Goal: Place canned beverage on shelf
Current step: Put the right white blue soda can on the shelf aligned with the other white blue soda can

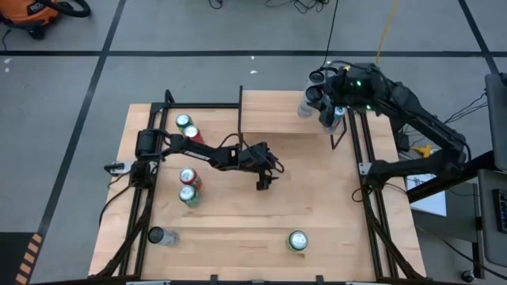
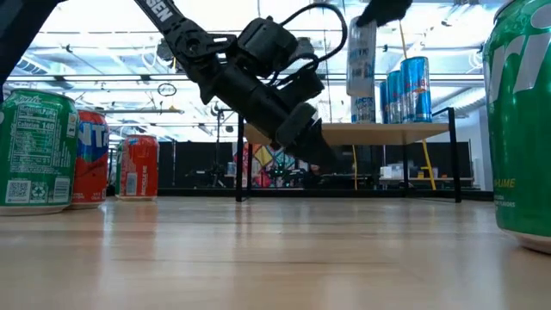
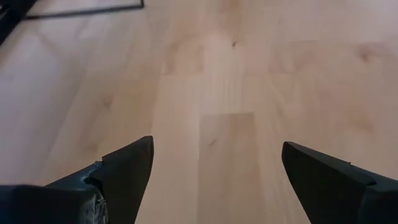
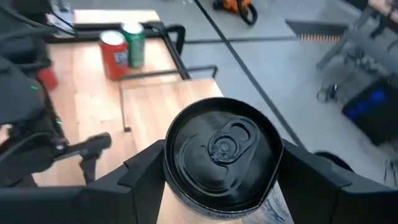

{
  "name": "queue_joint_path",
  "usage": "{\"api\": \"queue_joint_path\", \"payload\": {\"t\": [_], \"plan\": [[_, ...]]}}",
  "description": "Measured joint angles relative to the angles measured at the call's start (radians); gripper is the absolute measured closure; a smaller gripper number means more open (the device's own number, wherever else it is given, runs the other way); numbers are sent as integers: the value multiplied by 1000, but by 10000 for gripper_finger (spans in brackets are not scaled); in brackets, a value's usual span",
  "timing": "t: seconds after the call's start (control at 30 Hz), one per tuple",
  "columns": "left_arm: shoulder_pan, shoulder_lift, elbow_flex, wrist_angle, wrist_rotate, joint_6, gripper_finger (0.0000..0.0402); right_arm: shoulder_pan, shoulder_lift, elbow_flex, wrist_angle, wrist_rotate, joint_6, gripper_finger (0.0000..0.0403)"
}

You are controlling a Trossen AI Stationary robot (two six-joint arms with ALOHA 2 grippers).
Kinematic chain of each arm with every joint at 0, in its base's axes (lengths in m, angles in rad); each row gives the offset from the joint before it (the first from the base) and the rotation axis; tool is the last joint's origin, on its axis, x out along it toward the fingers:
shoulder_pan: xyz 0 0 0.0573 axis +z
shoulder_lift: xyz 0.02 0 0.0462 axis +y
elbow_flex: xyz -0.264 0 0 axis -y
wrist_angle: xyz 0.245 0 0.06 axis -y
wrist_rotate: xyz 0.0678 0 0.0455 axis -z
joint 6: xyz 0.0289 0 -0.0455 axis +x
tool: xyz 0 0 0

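Right gripper (image 4: 221, 180) clamped on a black-topped silver can (image 4: 221, 155), held above the far right corner of the shelf (image 1: 293, 119), beside blue cans (image 2: 405, 86) standing there. Left gripper (image 1: 263, 180) low over bare tabletop (image 1: 317, 206), fingers (image 3: 124, 168) spread wide, empty.

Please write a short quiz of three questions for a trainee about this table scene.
1. True or false: the right gripper holds a can.
2. The left gripper is: A) open over bare tabletop, B) shut on a can.
3. Which cans already stand on the shelf?

Key:
1. True.
2. A.
3. The blue cans.
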State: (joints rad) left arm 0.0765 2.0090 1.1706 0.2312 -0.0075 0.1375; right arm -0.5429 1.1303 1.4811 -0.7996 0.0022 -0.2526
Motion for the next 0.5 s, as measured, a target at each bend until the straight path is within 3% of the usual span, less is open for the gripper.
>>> {"api": "queue_joint_path", "payload": {"t": [0.3,0.5], "plan": [[26,0,0,-58,2,-3,47,-198,55,0,-28,-176,-13,159],[30,0,0,-62,2,0,47,-258,105,0,-35,-255,-28,159]]}}
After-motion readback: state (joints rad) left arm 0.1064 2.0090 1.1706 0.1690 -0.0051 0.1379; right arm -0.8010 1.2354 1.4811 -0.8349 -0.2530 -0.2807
